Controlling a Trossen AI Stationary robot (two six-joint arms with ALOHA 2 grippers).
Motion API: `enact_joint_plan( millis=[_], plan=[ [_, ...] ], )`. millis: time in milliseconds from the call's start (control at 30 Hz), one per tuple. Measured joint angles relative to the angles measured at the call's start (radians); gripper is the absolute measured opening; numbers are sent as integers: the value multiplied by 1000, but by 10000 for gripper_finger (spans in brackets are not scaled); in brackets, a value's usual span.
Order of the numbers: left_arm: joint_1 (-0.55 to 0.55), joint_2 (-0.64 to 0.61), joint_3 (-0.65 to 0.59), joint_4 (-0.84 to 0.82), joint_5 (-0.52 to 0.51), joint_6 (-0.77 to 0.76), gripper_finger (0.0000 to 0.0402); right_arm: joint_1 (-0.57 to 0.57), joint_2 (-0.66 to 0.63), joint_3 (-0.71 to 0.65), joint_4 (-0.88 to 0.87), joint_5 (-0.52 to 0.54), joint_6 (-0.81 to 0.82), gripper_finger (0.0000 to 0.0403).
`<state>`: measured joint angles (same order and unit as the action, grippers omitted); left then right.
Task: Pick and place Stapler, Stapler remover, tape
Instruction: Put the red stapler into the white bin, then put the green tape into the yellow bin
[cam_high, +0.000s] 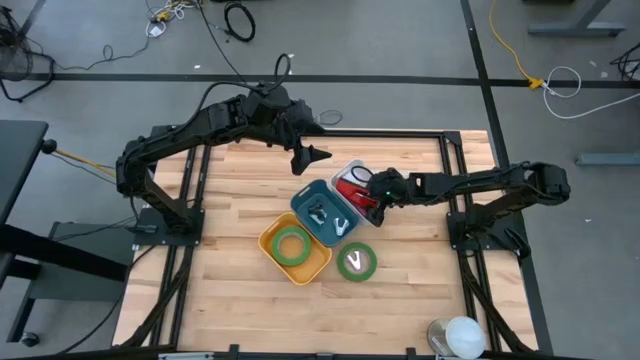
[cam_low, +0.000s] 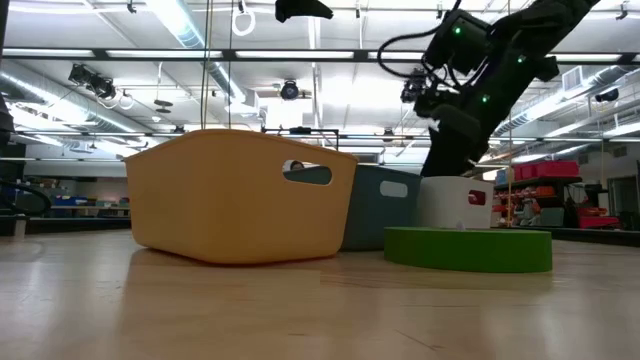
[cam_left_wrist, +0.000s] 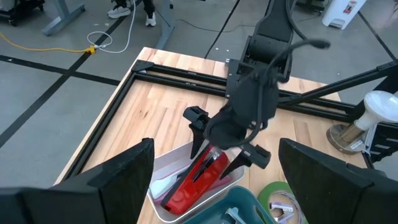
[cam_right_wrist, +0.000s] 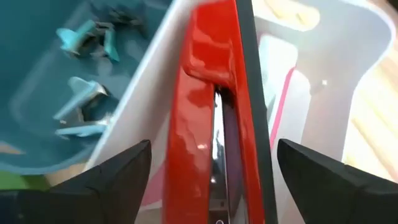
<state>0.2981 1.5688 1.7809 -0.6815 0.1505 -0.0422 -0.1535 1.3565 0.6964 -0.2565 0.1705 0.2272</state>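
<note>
A red stapler (cam_right_wrist: 211, 124) lies slanted in the white bin (cam_high: 348, 170), one end resting low in the bin and the other near its rim. My right gripper (cam_left_wrist: 224, 146) hovers just above it, open, a finger on either side of the stapler (cam_left_wrist: 196, 177). Next to the white bin, the teal bin (cam_high: 322, 212) holds pale staple removers (cam_right_wrist: 84, 93). One green tape roll (cam_high: 292, 244) lies in the yellow bin (cam_low: 240, 195). Another tape roll (cam_high: 357, 261) lies flat on the table. My left gripper (cam_high: 310, 155) hangs open, high over the table's far middle.
The three bins stand packed together at the table's middle. Black frame rails (cam_left_wrist: 186, 78) run along the table's edges. A white domed object on a round base (cam_high: 455, 335) stands at the near right corner. Bare wood lies at the near left.
</note>
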Motion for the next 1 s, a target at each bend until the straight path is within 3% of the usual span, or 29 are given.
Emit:
enact_joint_plan(
  millis=[400, 667, 833, 1000],
  plan=[
    [0, 0, 0, -1, 0, 0, 344, 25, -144, 47, -3, -164, -234, 338],
    [0, 0, 0, -3, 0, 1, 344, 88, -160, 47, -17, -259, -426, 338],
    [-1, 0, 0, -21, 17, 0, 344, 133, -159, 47, -24, -266, -579, 338],
    [-30, -2, 0, -74, 18, 21, 344, 159, -159, 47, -23, -265, -590, 338]
  ],
)
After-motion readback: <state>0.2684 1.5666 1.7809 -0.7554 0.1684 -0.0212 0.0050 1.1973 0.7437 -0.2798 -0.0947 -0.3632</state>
